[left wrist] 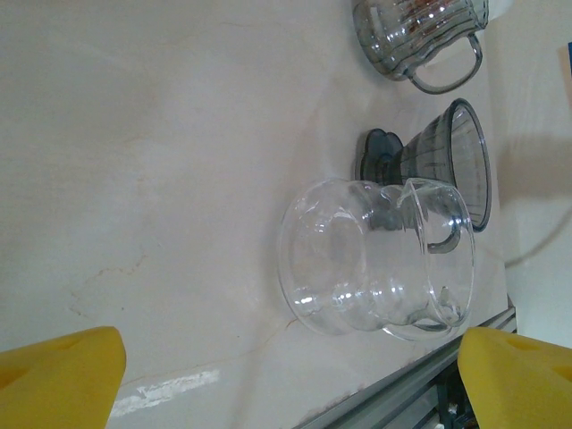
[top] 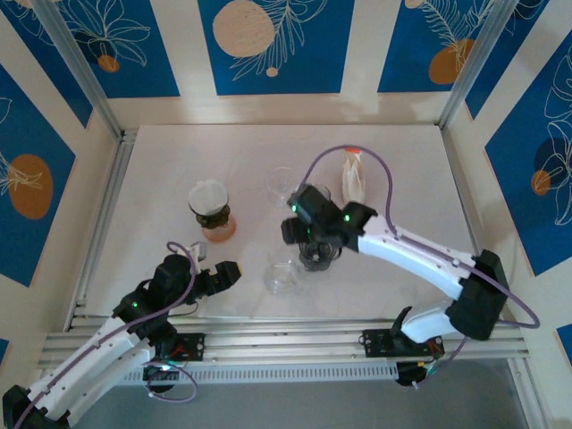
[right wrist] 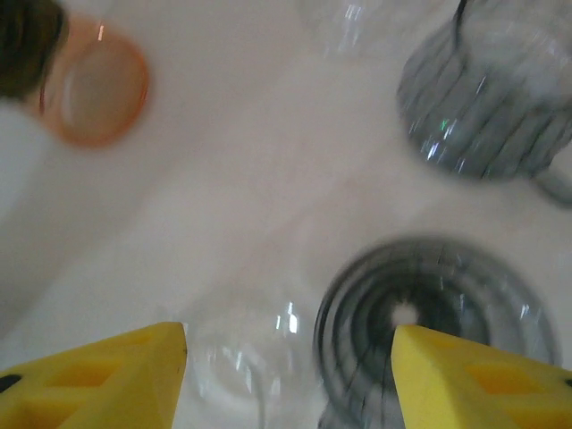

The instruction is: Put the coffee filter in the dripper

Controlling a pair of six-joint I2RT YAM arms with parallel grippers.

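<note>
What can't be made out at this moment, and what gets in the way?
- Top external: the dark dripper sits mostly under the right pincer, so its inside is hidden there.
- Right wrist: motion blur smears the clear glass server, so its outline is lost.
- Left wrist: the grey ribbed jug is cut off by the top edge.
- Top external: the white bag is too small to tell its contents.

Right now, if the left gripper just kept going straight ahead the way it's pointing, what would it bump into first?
Most likely the clear glass jug, which stands straight ahead of the open left gripper. The dark dripper sits beyond it, though depth is hard to judge.
</note>
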